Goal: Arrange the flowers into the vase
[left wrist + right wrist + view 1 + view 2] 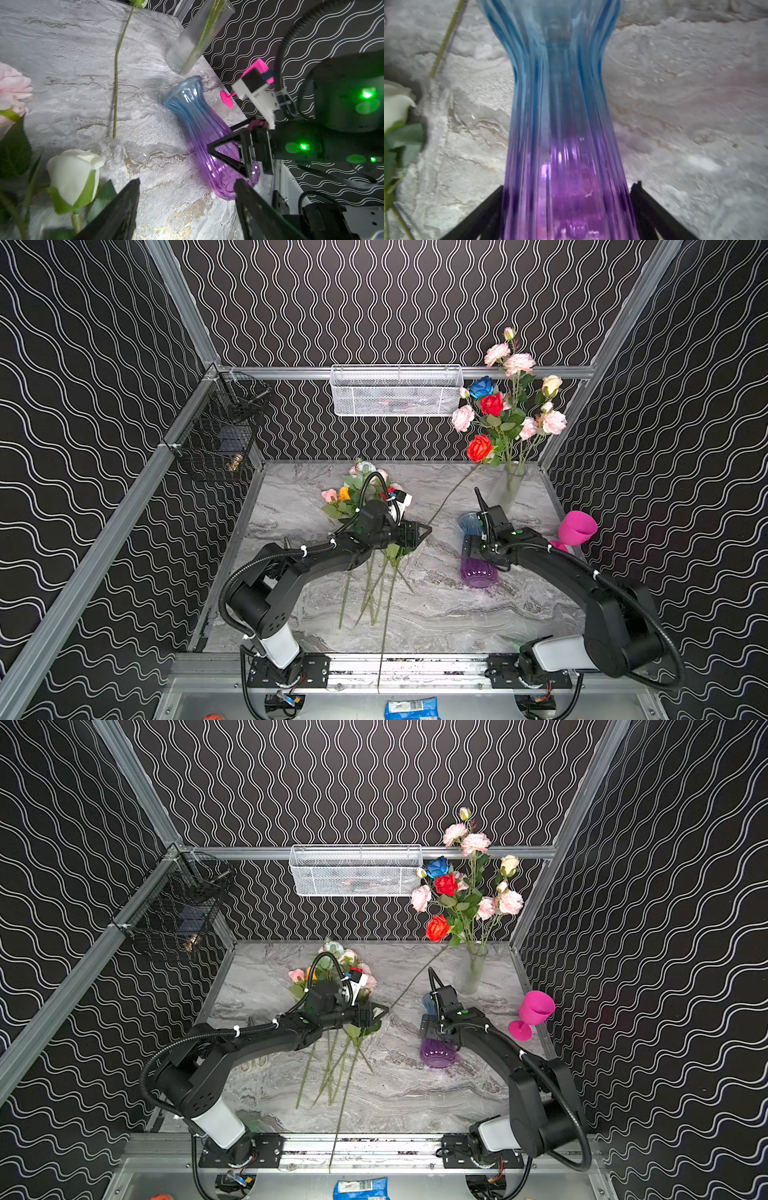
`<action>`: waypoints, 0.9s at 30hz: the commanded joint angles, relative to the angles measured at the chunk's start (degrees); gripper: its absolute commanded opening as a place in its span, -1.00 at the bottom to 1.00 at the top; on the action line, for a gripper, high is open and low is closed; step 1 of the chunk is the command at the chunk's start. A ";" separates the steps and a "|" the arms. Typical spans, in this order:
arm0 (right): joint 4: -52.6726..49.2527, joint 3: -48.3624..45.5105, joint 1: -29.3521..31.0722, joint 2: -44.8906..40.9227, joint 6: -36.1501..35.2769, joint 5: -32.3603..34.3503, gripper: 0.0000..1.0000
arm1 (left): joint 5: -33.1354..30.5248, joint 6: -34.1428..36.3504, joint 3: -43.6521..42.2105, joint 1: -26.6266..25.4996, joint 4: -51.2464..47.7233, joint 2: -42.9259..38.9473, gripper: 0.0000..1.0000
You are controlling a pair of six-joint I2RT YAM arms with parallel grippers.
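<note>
A clear ribbed vase [509,487] [471,969] [195,39] stands at the back right and holds pink, red, blue and cream flowers [507,406]. More flowers [357,493] lie in a heap at mid-table, stems [370,589] pointing to the front. Among them is a white rose [72,174]. A blue-and-purple vase [478,576] [199,124] [562,104] lies on its side. My right gripper [471,549] [569,187] has one finger against each side of its purple body. My left gripper [422,537] [187,182] hovers open over bare table beside the heap, nothing between its fingers.
A pink goblet [575,529] stands near the right edge. A white mesh basket [395,391] and a black wire basket [220,427] hang on the walls. One loose stem [115,83] lies between the heap and the clear vase. Another stem [384,635] overhangs the front rail.
</note>
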 commanded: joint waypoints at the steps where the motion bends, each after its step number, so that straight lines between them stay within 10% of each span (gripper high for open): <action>1: 0.45 1.02 1.31 1.94 -4.91 -7.11 0.72 | 1.94 2.81 -0.04 0.41 0.16 -0.86 0.49; 18: -2.61 0.32 18.17 -0.74 -10.20 0.63 0.69 | -1.84 12.08 0.06 1.64 -12.31 -3.40 0.56; 27: -3.22 0.35 18.27 -0.28 -10.02 -0.76 0.67 | 10.82 22.30 12.92 5.12 -15.54 11.14 0.36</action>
